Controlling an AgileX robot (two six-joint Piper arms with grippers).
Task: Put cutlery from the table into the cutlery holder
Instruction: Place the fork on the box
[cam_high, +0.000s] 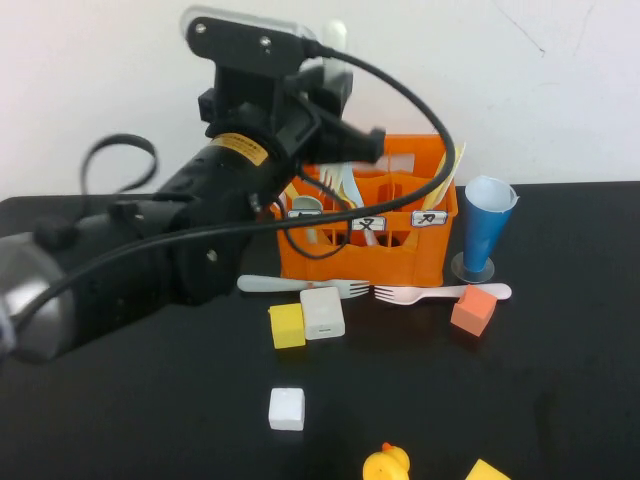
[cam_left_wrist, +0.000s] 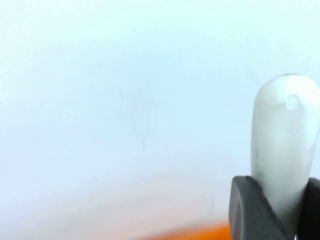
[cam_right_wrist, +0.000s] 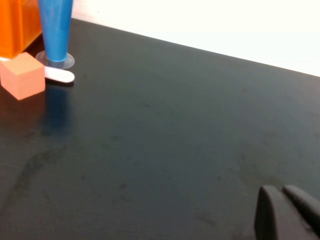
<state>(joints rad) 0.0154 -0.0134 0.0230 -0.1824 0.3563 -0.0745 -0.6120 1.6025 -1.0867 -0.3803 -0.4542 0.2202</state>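
The orange cutlery holder (cam_high: 366, 256) stands at the back of the black table (cam_high: 150, 420), with several pieces of cutlery (cam_high: 341, 186) in its compartments. My left gripper (cam_high: 332, 85) hovers just above the holder, shut on a whitish piece of cutlery whose handle tip (cam_high: 335, 35) points up. In the left wrist view the gripper (cam_left_wrist: 280, 205) pinches that handle (cam_left_wrist: 282, 135). A whitish fork (cam_high: 300, 286) and a cream fork (cam_high: 440, 293) lie in front of the holder. My right gripper (cam_right_wrist: 287, 212) is shut and empty, low over bare table to the right.
A blue paper cup (cam_high: 488, 225) stands upright right of the holder, also in the right wrist view (cam_right_wrist: 55, 25). An orange cube (cam_high: 473, 310), a yellow cube (cam_high: 287, 326), two white cubes (cam_high: 322, 313) and a yellow duck (cam_high: 385, 465) lie in front.
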